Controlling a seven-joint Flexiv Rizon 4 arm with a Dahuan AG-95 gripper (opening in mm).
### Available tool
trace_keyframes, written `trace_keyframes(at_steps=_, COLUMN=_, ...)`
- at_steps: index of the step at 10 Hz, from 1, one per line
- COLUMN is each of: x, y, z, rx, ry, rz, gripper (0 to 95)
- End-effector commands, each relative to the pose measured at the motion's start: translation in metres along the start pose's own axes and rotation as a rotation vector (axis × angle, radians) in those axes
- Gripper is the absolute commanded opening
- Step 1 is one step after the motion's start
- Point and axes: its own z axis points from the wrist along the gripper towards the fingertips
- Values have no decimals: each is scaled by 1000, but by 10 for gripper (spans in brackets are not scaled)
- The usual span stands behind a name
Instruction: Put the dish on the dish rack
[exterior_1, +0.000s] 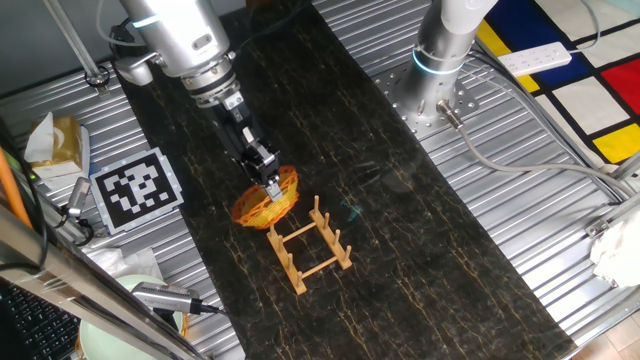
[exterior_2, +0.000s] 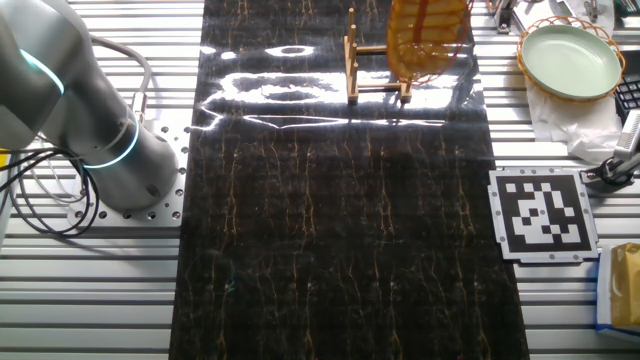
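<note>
The dish (exterior_1: 266, 200) is held tilted on edge, gripped at its rim by the closed jaws of the gripper (exterior_1: 272, 188), just left of the dish rack (exterior_1: 310, 246).

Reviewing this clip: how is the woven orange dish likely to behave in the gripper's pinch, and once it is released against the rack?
The dish looks like an open lattice, so probably light and slightly flexible. The gripper pinches only its rim, so it may swivel in the pinch. It hangs tilted beside the dish rack; being round, it could roll or tip unless it lands between pegs.

Woven lattice dish (exterior_1: 267, 200), light-wood dish rack (exterior_1: 310, 246), glossy dark marbled mat (exterior_2: 340, 200), ribbed metal table (exterior_2: 90, 290)
</note>
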Motion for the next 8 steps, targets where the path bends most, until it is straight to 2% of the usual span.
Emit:
trace_keyframes(at_steps=1, x=0, y=0, z=-1, rx=-174, ry=-36, rz=103, gripper=0)
trace_keyframes(at_steps=3, x=0, y=2, z=-2, rx=-204, ry=-34, rz=179, gripper=0)
trace_keyframes(at_steps=4, x=-2, y=5, z=-3, rx=-203, ry=-40, rz=248, gripper=0)
trace_keyframes(at_steps=6, x=-8, y=17, z=-8, rx=-221, ry=-53, rz=352, gripper=0)
trace_keyframes(at_steps=8, x=-13, y=25, z=-10, rx=-266, ry=-63, rz=372, gripper=0)
